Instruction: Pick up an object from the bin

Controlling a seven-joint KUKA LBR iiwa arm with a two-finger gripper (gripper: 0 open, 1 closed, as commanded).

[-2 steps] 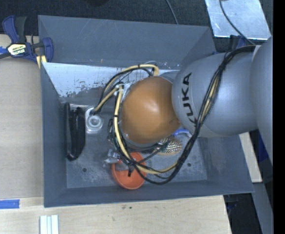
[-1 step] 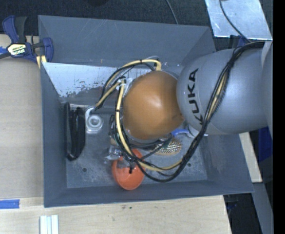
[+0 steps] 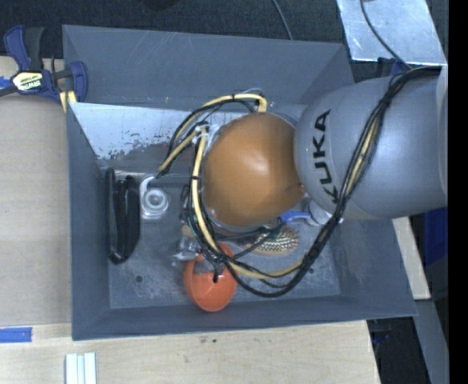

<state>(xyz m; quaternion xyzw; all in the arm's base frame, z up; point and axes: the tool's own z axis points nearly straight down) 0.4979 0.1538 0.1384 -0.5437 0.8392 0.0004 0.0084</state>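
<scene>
Grey sheet-metal bin (image 3: 90, 294), matte, with sloped walls; the far wall has a paler band with dark chipped speckles along its lower edge, and the floor is scuffed. Arm (image 3: 386, 150) comes in from the right as a big, smooth, rounded silver-grey shell, with "KUKA" in black capitals running sideways on the link next to the wrist. Cover (image 3: 250, 170) on the wrist is a glossy orange-brown dome, hard-looking, with a soft highlight on top, and sits over the bin's middle. Cables (image 3: 195, 166), yellow and black with thin rubbery jackets, loop round the dome's left side and trail under it to the arm. Black item (image 3: 123, 214) lies on the left floor, long, narrow and shiny like plastic, lengthwise along the left wall; its kind is unclear. Ball (image 3: 210, 290) is orange, round and slightly matte, at the front middle of the floor against the near wall, just below the dome, with black cable crossing its top. Woven piece (image 3: 280, 242) is tan with a braided texture, half hidden under the dome's right side. Cap (image 3: 154, 201) is a small clear-white plastic ring shape between the black item and the dome. Blue bit (image 3: 296, 217) peeks out at the dome's edge. Tool (image 3: 198, 256) shows as small grey metal parts under the dome, just above the ball; cannot tell whether it is open or closed, or whether it touches the ball.
</scene>
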